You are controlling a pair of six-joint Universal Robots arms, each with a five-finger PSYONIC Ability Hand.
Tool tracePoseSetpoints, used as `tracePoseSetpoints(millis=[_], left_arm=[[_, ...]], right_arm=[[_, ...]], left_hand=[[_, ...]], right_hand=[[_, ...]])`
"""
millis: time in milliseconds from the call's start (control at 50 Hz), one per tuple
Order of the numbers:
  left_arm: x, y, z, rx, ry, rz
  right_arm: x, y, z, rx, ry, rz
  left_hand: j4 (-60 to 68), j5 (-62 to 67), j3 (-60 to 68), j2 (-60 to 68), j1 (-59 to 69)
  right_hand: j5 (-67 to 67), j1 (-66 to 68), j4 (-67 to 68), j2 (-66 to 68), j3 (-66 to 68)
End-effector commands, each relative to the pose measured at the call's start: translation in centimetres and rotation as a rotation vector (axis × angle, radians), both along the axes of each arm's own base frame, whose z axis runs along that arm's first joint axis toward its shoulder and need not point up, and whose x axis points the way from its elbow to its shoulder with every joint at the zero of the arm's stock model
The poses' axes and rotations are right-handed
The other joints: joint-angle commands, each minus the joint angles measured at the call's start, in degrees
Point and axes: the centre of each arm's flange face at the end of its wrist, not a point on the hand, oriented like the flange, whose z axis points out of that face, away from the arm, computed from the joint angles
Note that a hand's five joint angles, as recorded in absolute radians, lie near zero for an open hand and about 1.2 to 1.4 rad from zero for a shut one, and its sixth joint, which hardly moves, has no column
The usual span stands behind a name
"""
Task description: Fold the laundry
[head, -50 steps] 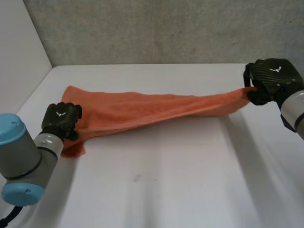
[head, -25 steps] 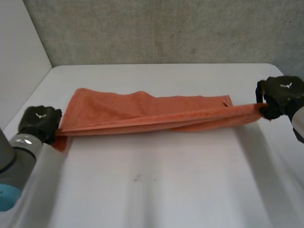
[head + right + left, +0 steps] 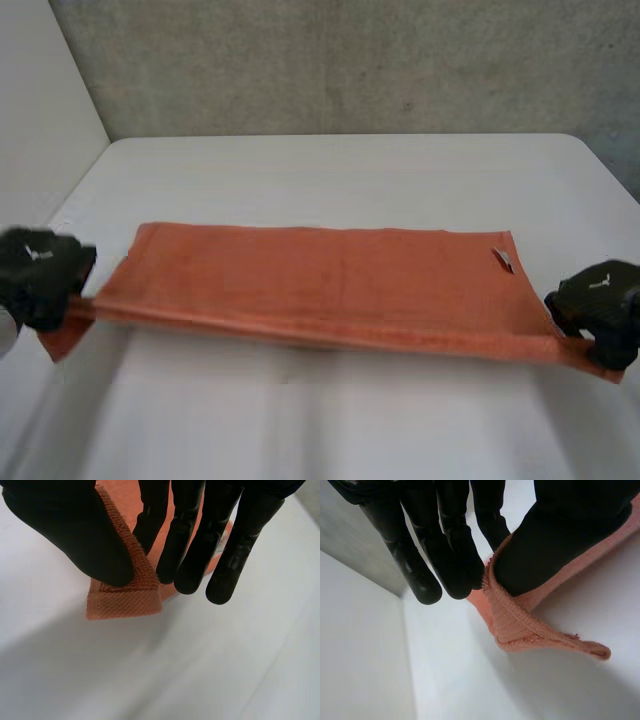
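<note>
Towel (image 3: 320,285), one, orange, stretched between left hand (image 3: 40,278) and right hand (image 3: 602,308), both pinching corners.

table (image 3: 330,420) free near side | towel (image 3: 320,280) spans middle | wall (image 3: 350,60) behind

Black left hand (image 3: 38,278) and right hand (image 3: 603,305), glossy rounded fingers (image 3: 415,570), 1 small white emblem on each back.

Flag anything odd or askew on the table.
Nothing damaged. The orange towel is stretched between the left hand and right hand, each pinching a near corner; it runs slightly askew, its right end nearer the robot.
</note>
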Motion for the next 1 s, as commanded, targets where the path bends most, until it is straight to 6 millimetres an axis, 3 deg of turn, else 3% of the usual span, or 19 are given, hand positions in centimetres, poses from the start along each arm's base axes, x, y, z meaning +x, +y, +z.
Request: tracePoseSetpoints(millis=[20, 140, 240, 280, 300, 320, 340, 360, 380, 400, 420, 440, 520, 640, 720, 760, 860, 900, 1000], left_arm=[[0.3, -2.2, -4.2, 0.172, -0.008, 0.011], [0.0, -6.0, -5.4, 0.159, -0.018, -0.002], [-1.7, -10.5, -3.2, -0.027, -0.039, -0.054], [-3.9, -13.6, 0.8, -0.244, -0.022, -0.099], [-3.9, -13.6, 0.8, -0.245, -0.022, -0.099], [-4.9, -14.7, 3.4, -0.369, -0.003, -0.119], [-5.6, -15.7, 6.4, -0.519, 0.015, -0.127], [-5.6, -15.7, 6.4, -0.52, 0.015, -0.127], [-5.9, -16.4, 9.4, -0.678, 0.035, -0.127], [-5.9, -16.4, 9.5, -0.679, 0.036, -0.127], [-6.2, -16.7, 12.0, -0.827, 0.061, -0.13], [-6.3, -16.5, 14.8, -0.985, 0.097, -0.127], [-6.2, -15.5, 18.6, -1.192, 0.209, -0.14], [-5.4, -15.9, 15.0, -1.033, 0.303, -0.143], [-5.2, -16.1, 12.1, -0.91, 0.314, -0.128], [-4.7, -16.2, 8.4, -0.793, 0.3, -0.107], [-3.9, -16.0, 4.6, -0.681, 0.289, -0.078], [-3.9, -15.2, -0.2, -0.544, 0.273, -0.069], [-4.1, -13.8, -6.1, -0.376, 0.253, -0.065]], right_arm=[[0.1, -1.1, -3.1, 0.092, 0.027, 0.02], [0.2, -4.4, -2.4, -0.032, 0.047, -0.011], [3.1, -8.4, 0.2, -0.247, 0.021, -0.001], [4.2, -9.9, 2.4, -0.363, -0.014, -0.014], [5.0, -11.1, 5.1, -0.492, -0.061, -0.032], [5.0, -11.2, 5.1, -0.493, -0.062, -0.032], [5.7, -12.3, 8.1, -0.631, -0.121, -0.044], [6.2, -13.1, 11.3, -0.776, -0.191, -0.049], [6.2, -13.1, 11.3, -0.778, -0.192, -0.049], [6.4, -13.7, 14.2, -0.915, -0.262, -0.057], [6.3, -14.0, 16.5, -1.026, -0.331, -0.069], [6.3, -14.0, 16.5, -1.027, -0.331, -0.069], [6.5, -13.6, 19.2, -1.179, -0.495, -0.062], [6.3, -12.6, 17.3, -1.112, -0.49, -0.052], [6.4, -12.4, 13.7, -0.998, -0.461, -0.044], [6.3, -12.4, 12.4, -0.958, -0.452, -0.042], [6.5, -11.8, 7.8, -0.798, -0.421, -0.029], [6.7, -11.5, 3.4, -0.659, -0.382, -0.032], [6.6, -11.0, -1.9, -0.498, -0.327, -0.045]], left_hand=[[10.3, 11.29, 10.39, 10.24, 13.02], [10.3, 11.29, 10.39, 10.24, 13.02], [10.3, 11.29, 10.39, 10.24, 13.02], [10.3, 11.29, 10.39, 10.24, 13.02], [10.3, 11.29, 10.39, 10.24, 13.02], [10.3, 11.29, 10.39, 10.24, 13.02], [10.3, 11.29, 10.39, 10.24, 13.02], [10.3, 11.29, 10.39, 10.24, 13.02], [10.3, 11.29, 10.39, 10.24, 13.02], [10.3, 11.29, 10.39, 10.24, 13.02], [10.3, 11.29, 10.39, 10.24, 13.02], [10.3, 11.29, 10.39, 10.24, 13.02], [10.3, 11.29, 10.39, 10.24, 13.02], [10.3, 11.29, 10.39, 10.24, 13.02], [10.3, 11.29, 10.39, 10.24, 13.02], [10.3, 11.29, 10.39, 10.24, 13.02], [10.3, 11.29, 10.39, 10.24, 13.02], [10.3, 11.29, 10.39, 10.24, 13.02], [10.3, 11.29, 10.39, 10.24, 13.02]], right_hand=[[13.38, 24.6, 11.64, 12.65, 12.07], [13.38, 24.6, 11.64, 12.65, 12.07], [13.38, 24.6, 11.64, 12.65, 12.07], [13.38, 24.6, 11.64, 12.65, 12.07], [13.38, 24.6, 11.64, 12.65, 12.07], [13.38, 24.6, 11.64, 12.65, 12.07], [13.38, 24.6, 11.64, 12.65, 12.07], [13.38, 24.6, 11.64, 12.65, 12.07], [13.38, 24.6, 11.64, 12.65, 12.07], [13.38, 24.6, 11.64, 12.65, 12.07], [13.38, 24.6, 11.64, 12.65, 12.07], [13.38, 24.6, 11.64, 12.65, 12.07], [13.38, 24.6, 11.64, 12.65, 12.07], [13.38, 24.6, 11.64, 12.65, 12.07], [13.38, 24.6, 11.64, 12.65, 12.07], [13.38, 24.6, 11.64, 12.65, 12.07], [13.38, 24.6, 11.64, 12.65, 12.07], [13.38, 24.6, 11.64, 12.65, 12.07], [13.38, 24.6, 11.64, 12.65, 12.07]])
